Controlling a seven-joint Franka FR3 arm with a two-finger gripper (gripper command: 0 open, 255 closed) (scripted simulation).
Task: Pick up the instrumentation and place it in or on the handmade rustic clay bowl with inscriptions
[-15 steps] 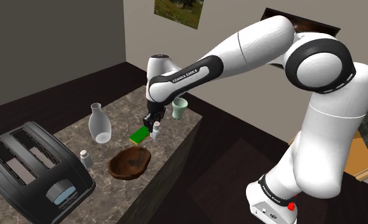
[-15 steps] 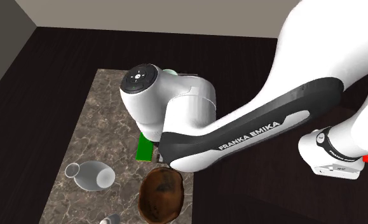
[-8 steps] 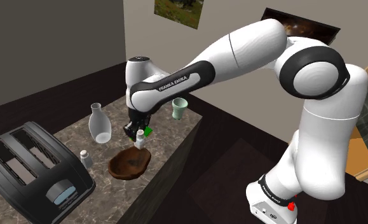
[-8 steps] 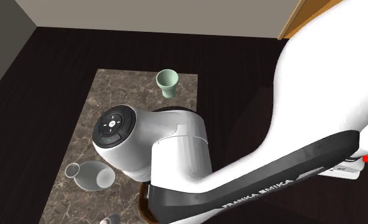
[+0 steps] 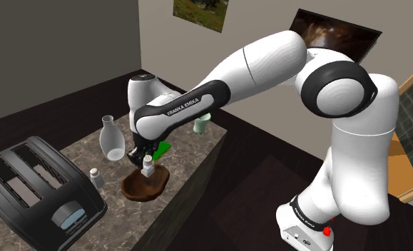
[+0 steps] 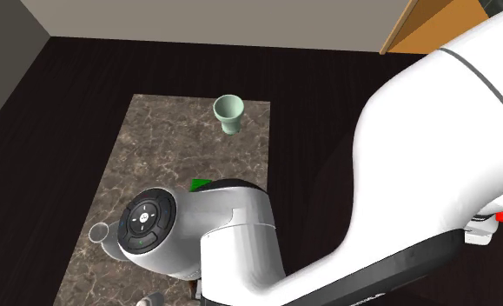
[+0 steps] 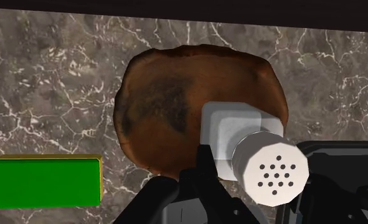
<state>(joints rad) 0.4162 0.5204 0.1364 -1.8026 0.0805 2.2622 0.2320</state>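
Hand [image 5: 145, 160] of the white arm, at centre-left of the shoulder view, gripping a white square-bodied shaker with a round perforated cap [image 5: 148, 167]. In the wrist view one black finger [image 7: 204, 167] presses against the shaker's side, and the cap faces the camera. The shaker hangs over a rough brown clay bowl [image 5: 144, 186], by the bowl's rim; whether its base touches the bowl cannot be told.

The bowl rests on a brown marble-patterned table [image 5: 188, 151], near the table's edge towards the lower middle of the shoulder view. A flat bright green block [image 5: 160, 149] lies on the table just up and to the right of the bowl, part-hidden by the arm. A pale green cup [image 5: 202, 123] stands further up and right, near the table's far corner. A white round-bellied vase with a narrow neck [image 5: 112, 140] stands upright to the left of the hand. A small grey canister [image 5: 95, 177] sits between the bowl and a large black two-slot toaster [image 5: 41, 189] at lower left.
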